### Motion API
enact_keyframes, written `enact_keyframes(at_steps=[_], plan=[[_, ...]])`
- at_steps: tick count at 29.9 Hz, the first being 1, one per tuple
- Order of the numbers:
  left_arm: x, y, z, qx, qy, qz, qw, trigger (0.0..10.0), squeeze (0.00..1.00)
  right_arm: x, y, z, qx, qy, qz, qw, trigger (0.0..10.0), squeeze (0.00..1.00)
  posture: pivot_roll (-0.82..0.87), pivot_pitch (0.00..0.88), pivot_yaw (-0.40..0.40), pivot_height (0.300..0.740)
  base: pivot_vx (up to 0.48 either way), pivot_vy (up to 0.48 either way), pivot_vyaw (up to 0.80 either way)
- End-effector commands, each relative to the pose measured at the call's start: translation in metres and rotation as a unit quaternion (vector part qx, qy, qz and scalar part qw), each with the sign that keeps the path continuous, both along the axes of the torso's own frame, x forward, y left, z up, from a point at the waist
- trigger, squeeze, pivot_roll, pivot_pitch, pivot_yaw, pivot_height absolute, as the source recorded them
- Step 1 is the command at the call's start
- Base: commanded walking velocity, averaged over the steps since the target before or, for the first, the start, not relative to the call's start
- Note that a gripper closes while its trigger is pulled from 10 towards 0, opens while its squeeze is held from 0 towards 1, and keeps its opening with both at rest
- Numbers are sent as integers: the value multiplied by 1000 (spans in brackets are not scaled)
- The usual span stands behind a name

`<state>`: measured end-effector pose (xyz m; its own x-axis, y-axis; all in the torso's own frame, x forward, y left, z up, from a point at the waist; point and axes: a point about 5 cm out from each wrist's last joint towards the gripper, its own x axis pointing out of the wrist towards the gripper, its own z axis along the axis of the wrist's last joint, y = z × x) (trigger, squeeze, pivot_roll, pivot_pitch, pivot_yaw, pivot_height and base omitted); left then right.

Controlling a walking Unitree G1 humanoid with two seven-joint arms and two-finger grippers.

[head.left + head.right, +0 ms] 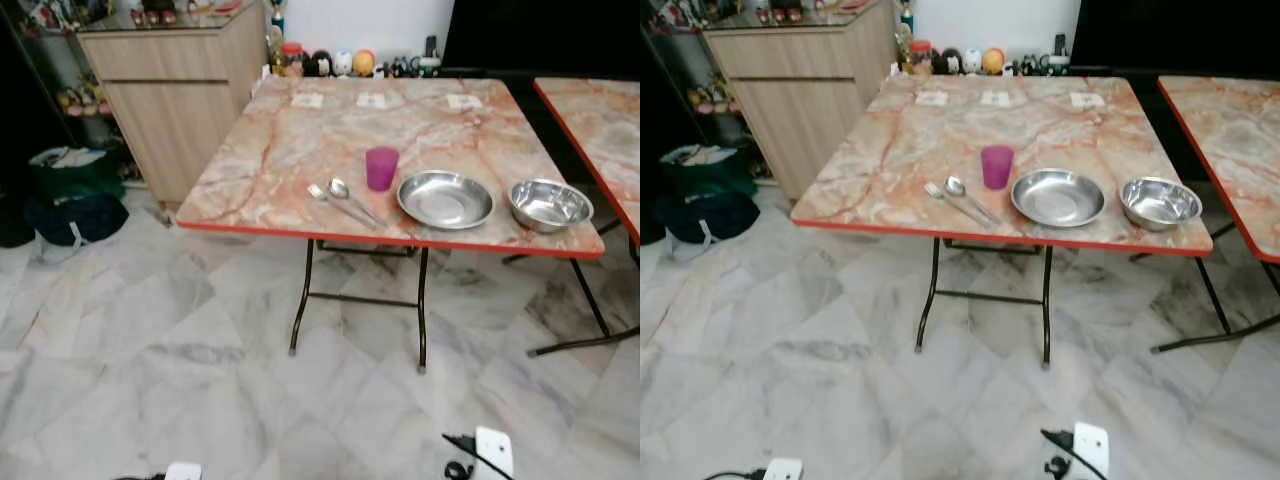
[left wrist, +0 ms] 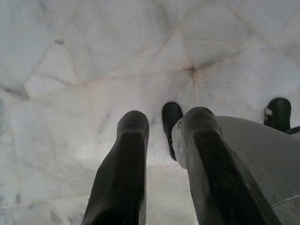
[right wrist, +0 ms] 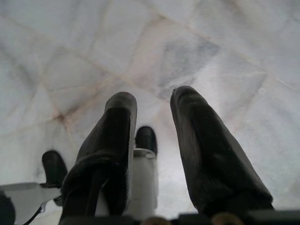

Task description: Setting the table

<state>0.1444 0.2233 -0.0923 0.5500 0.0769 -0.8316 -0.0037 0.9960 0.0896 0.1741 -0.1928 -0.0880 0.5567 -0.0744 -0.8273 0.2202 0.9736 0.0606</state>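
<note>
Plate (image 1: 445,199), bowl (image 1: 549,204), spoon (image 1: 345,195) and cup (image 1: 381,168) on the worktop (image 1: 300,140) look light, rigid, slippery, best taken by rims; left hand (image 2: 161,140) and right hand (image 3: 152,122) hang open, empty.

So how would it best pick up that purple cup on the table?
Probably by the purple cup's side wall, about mid-height, with one finger on each side. It stands upright with its mouth open upward and shows no handle. Coming from the table's near edge seems best: the spoon lies to its left and the steel plate to its right, both apart from it.
</note>
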Motion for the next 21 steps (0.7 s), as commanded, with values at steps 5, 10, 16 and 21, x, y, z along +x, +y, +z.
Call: enact_keyframes(at_steps=[5,10,16,21], plan=[[-1,6,1,4,2,6,1000,10000,0,0,-1,0,-1,0,-1,1000,10000,1000,-20,0,16,740,0,0,0],[-2,6,1,3,2,6,1000,10000,0,-1,-1,0,0,0,-2,1000,10000,1000,-19,0,14,740,0,0,0],[-3,6,0,2,4,4,1000,10000,0,-2,-1,-1,1,1,-1,1000,10000,1000,-19,0,11,740,0,0,0],[-3,6,0,1,5,3,1000,10000,0,-3,-1,-1,-1,3,2,1000,10000,212,-20,0,8,740,0,0,0]])
